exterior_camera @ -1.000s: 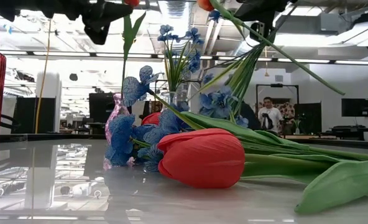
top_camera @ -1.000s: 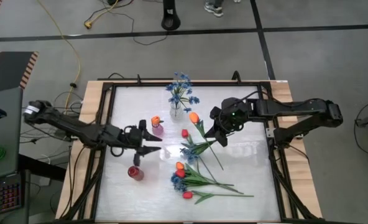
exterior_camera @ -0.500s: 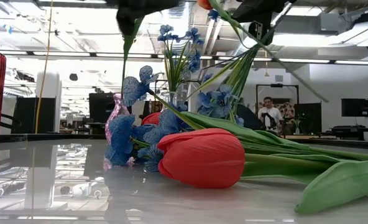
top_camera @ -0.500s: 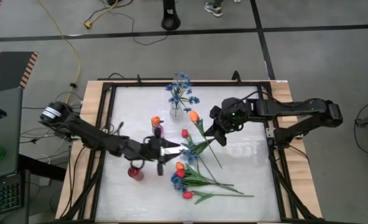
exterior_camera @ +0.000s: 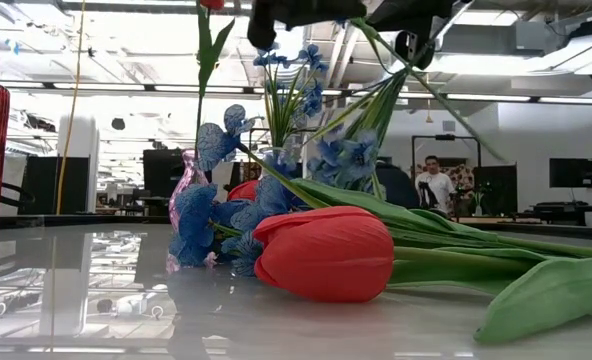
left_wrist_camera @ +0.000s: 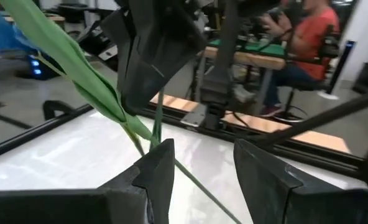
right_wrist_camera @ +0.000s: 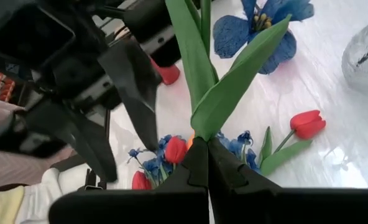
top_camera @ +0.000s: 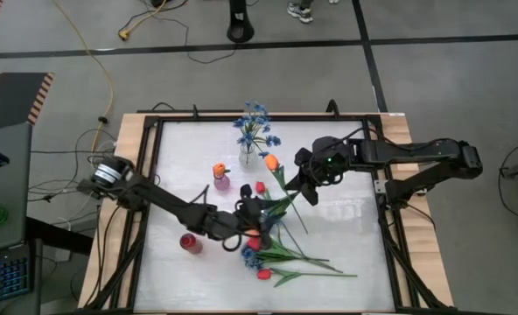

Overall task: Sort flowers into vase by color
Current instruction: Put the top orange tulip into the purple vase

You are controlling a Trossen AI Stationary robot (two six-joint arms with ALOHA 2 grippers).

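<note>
The right gripper [top_camera: 311, 194], clamped on a green-stemmed orange tulip [top_camera: 272, 163], holds it slanting, bud toward the vases; left gripper [top_camera: 261, 216] apart.

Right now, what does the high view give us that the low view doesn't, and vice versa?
Only the high view shows both arms whole: the left gripper, open, reaching into the flowers mid-table, and the right gripper shut on an orange tulip by its stem. Both views show the small red vase.

Only the low view shows the room behind, with a person standing there.

Both show the blue sprigs in the clear vase and the red tulip lying on the table.
</note>
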